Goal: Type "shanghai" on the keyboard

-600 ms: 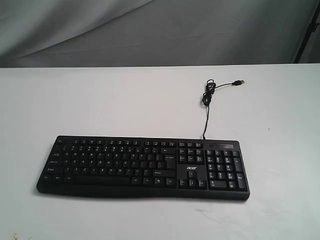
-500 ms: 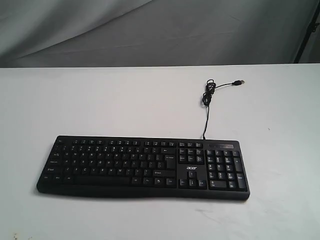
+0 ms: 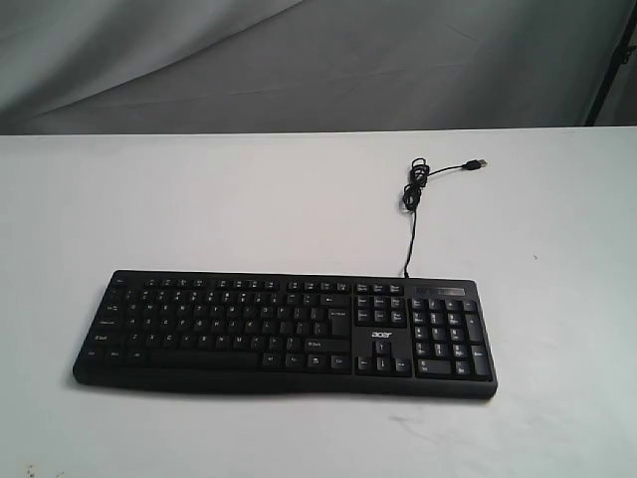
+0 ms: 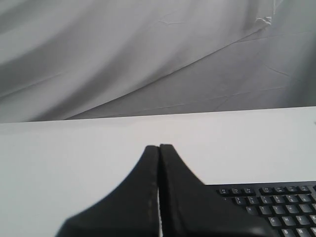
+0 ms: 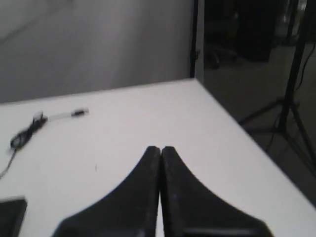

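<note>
The black keyboard with white legends and an "acer" logo lies flat on the white table, number pad at its right end. Its thin black cable runs back to a coil and a USB plug. Neither arm shows in the exterior view. In the left wrist view my left gripper is shut and empty, above bare table, with the keyboard's corner beside it. In the right wrist view my right gripper is shut and empty over bare table; the cable coil and a keyboard corner lie off to one side.
A grey cloth backdrop hangs behind the table. The right wrist view shows the table's edge, with dark floor and a tripod stand beyond it.
</note>
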You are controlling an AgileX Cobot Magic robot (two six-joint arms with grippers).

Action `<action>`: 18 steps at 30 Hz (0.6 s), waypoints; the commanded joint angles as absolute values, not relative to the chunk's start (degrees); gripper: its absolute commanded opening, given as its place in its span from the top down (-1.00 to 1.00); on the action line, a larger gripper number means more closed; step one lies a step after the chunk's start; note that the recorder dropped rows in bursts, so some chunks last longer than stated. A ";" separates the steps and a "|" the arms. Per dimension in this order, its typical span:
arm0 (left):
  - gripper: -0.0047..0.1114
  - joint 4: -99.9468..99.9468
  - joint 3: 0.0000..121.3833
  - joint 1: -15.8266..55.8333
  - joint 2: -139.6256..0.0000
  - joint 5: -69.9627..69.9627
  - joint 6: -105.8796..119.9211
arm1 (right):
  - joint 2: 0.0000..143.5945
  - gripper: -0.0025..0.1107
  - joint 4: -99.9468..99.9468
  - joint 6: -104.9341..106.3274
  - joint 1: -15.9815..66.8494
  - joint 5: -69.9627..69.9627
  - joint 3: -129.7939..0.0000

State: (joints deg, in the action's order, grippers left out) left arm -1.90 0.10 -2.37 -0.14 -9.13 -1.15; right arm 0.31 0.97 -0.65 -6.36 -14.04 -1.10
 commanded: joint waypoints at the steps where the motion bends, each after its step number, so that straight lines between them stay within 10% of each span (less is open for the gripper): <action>1: 0.92 -1.50 0.00 -2.00 0.00 -8.82 -1.31 | 0.00 0.96 0.35 -0.36 -6.83 5.07 -1.08; 13: 0.92 -1.50 0.00 -2.00 0.00 -8.82 -1.31 | 0.00 0.96 0.00 -21.65 -6.83 45.32 -2.37; 18: 0.92 -1.50 0.00 -2.00 0.00 -8.82 -1.31 | 5.07 0.96 -2.59 -29.73 -6.83 30.75 -19.39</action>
